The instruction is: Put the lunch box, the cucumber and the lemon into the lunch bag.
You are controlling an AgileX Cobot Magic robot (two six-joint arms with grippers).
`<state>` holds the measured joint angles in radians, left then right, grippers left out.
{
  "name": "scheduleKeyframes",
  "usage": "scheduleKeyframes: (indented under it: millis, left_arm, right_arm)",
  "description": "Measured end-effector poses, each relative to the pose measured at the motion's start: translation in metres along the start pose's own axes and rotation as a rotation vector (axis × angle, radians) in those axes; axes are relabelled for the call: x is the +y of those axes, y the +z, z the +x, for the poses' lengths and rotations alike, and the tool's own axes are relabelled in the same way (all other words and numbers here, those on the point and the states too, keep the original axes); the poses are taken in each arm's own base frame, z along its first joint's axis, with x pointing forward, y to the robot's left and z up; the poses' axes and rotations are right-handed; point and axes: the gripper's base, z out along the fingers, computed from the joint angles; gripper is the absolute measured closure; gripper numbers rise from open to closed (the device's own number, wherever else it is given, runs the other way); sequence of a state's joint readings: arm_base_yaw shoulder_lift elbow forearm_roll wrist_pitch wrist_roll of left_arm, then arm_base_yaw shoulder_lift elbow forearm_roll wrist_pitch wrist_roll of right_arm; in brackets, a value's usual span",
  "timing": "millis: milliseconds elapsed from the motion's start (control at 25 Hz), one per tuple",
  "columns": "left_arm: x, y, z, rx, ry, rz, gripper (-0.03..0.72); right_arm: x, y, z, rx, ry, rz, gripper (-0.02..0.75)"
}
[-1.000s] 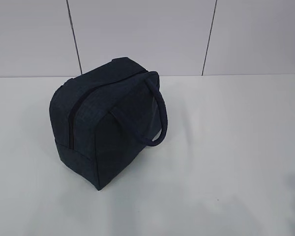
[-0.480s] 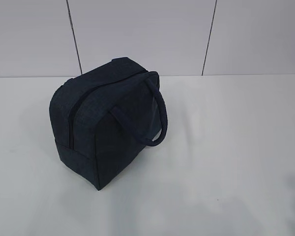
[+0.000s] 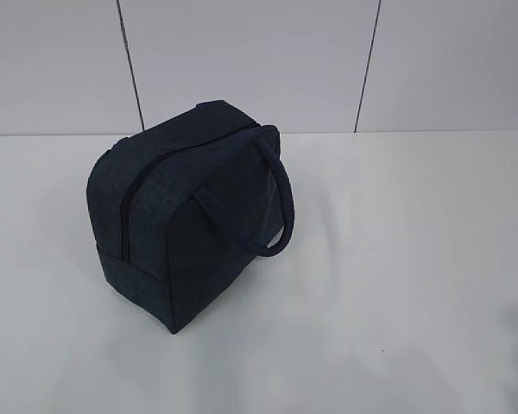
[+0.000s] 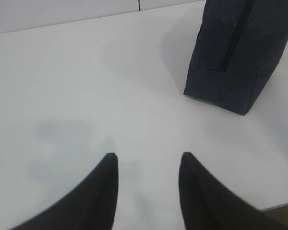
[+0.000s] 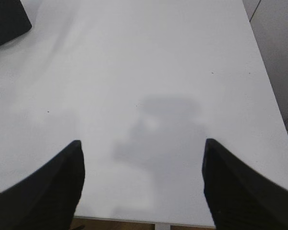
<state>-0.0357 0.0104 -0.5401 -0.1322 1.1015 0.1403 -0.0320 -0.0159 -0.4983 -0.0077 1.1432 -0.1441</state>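
The lunch bag [image 3: 190,220] stands upright on the white tabletop [image 3: 397,259], zipper closed along its near end, one looped handle [image 3: 272,194] hanging down its right side. In the left wrist view the left pincer [image 4: 146,165] hovers over bare tabletop, well apart from the bag, which lies ahead of it and to its right; its two dark fingers [image 4: 103,187] stand partly apart with nothing between them. In the right wrist view the right pincer [image 5: 141,153] is spread wide and empty above the tabletop, and only a corner of the bag [image 5: 7,21] shows far ahead at its upper left. Lunch box, cucumber and lemon cannot be seen. Compared with the exterior view a second ago, the bag sits in the same spot, handle unchanged.
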Motion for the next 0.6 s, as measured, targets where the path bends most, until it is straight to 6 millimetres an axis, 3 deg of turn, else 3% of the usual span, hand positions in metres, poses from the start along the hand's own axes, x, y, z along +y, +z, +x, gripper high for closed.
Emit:
scheduleKeyframes:
  millis: [600]
  left_arm:
    - [0.0000,0.0000,0.0000,0.000,0.000,0.000,0.405]
  right_arm:
    - [0.0000,0.0000,0.0000,0.000,0.000,0.000,0.160]
